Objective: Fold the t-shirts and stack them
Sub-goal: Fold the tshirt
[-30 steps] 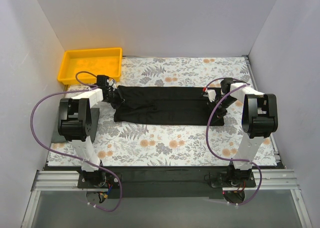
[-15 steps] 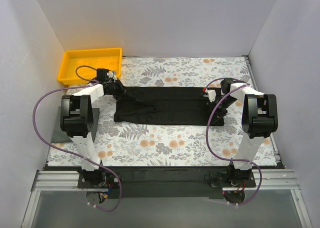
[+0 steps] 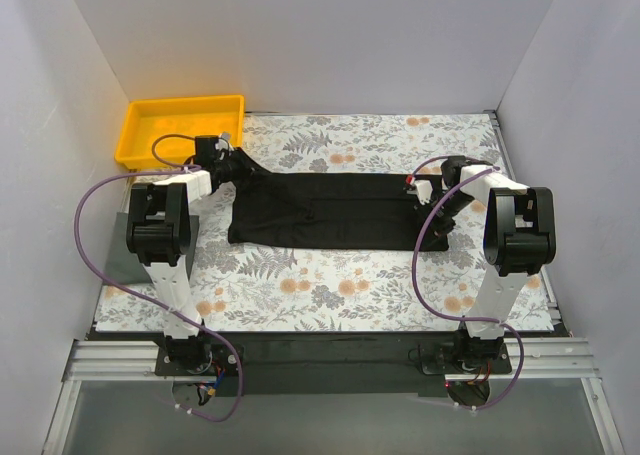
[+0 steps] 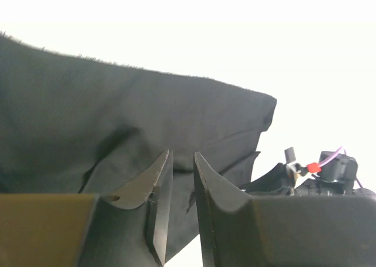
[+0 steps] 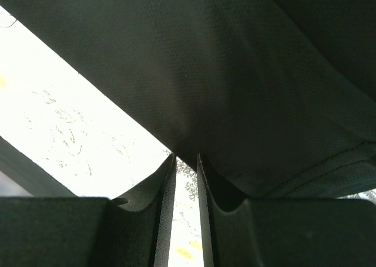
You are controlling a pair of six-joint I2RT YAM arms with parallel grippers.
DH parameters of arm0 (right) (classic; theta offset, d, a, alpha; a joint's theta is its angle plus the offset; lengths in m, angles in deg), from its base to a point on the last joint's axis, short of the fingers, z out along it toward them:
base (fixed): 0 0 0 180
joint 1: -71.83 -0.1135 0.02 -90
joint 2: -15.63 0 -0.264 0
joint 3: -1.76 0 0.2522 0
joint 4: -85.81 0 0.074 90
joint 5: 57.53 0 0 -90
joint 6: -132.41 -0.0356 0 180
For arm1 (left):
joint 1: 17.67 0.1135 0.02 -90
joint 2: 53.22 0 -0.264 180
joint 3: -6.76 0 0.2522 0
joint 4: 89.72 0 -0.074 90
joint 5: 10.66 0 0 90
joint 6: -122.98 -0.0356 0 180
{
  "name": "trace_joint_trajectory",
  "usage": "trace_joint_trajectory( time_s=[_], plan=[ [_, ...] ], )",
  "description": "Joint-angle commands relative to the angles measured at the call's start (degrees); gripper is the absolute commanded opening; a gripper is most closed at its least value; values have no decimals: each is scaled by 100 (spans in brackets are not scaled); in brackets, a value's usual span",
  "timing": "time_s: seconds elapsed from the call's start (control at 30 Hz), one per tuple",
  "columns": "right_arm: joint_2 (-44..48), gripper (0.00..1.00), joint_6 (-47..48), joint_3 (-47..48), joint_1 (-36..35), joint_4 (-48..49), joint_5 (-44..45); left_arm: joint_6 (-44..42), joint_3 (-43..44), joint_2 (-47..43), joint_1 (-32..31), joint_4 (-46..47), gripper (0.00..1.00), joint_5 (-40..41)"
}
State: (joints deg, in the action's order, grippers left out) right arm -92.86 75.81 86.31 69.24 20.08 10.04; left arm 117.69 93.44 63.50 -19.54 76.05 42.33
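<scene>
Lying across the middle of the table, a plain black t-shirt (image 3: 330, 210) sits folded into a long, narrow band running left to right, its cloth matte and unprinted, with soft creases along its length. Its far-left corner rises in a point towards the left gripper (image 4: 181, 155), whose jaws stand nearly together with dark cloth at their tips; whether they pinch it cannot be told. The left wrist view shows the fabric hanging as a broad dark sheet with a hemmed edge against a bright background. At the band's right end the right gripper (image 5: 187, 156) meets the cloth's edge, with a slim gap between its fingers (image 5: 147, 202) through which the table shows; a grip cannot be confirmed there either. The shirt rests on a floral tablecloth (image 3: 330, 275) of grey leaves and orange blooms. A yellow tray (image 3: 135, 145) stands at the far-left corner, beside the left arm, and plain white walls (image 3: 330, 45) enclose the table on three sides.
</scene>
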Motion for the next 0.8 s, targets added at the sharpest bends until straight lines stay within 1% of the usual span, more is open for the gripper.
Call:
trace_joint_trajectory(
  time_s=[0.0, 0.03, 0.1, 0.13, 0.2, 0.23, 0.27, 0.33, 0.37, 0.4, 0.47, 0.5, 0.6, 0.63, 0.77],
  plan=[
    [240, 27, 43, 260, 22, -244, -42, 274, 81, -177, 20, 882, 21, -156],
    [292, 27, 43, 304, 22, -270, -50, 257, 160, -185, 29, 882, 26, -174],
    [354, 27, 69, 401, 22, -288, -85, 91, 178, -343, 29, 768, 31, -96],
    [407, 27, 95, 462, 22, -288, -103, -267, 204, -448, 29, 646, 35, -78],
    [434, 27, 175, 848, 22, -270, -77, -830, 371, -747, -6, -353, 38, 1],
    [364, 27, 166, 1067, 22, -253, -68, -1242, 476, -835, -111, -827, 38, 254],
    [285, 27, 114, 1495, 30, -253, -68, -2047, 773, -975, -199, -1902, 38, 543],
    [-56, 27, 35, 2007, 30, -270, -85, -2912, 916, -1108, -427, -2744, 36, 1158],
    [-189, 27, 8, 2218, 13, -262, -68, -3255, 899, -1256, -698, -3087, 36, 1971],
    [-330, 27, -53, 2664, 13, -279, -42, -3903, 821, -1327, -849, -3569, 35, 2318],
    [-708, 28, -80, 3045, 4, -270, 90, -4408, 558, -1616, -1252, -3793, 33, 2899],
    [-822, 29, -115, 3325, -5, -262, 151, -4619, 199, -1731, -1350, -3855, 33, 2980],
    [-1262, 29, -150, 3739, -75, -253, 327, -4639, -199, -1978, -1448, -3899, 30, 2823],
    [-1445, 29, -194, 3784, -127, -235, 406, -4613, -217, -1917, -1457, -3925, 29, 2831],
    [-1684, 29, -203, 3698, -224, -95, 591, -4533, -77, -1532, -1465, -4031, 22, 3015]
  ],
)
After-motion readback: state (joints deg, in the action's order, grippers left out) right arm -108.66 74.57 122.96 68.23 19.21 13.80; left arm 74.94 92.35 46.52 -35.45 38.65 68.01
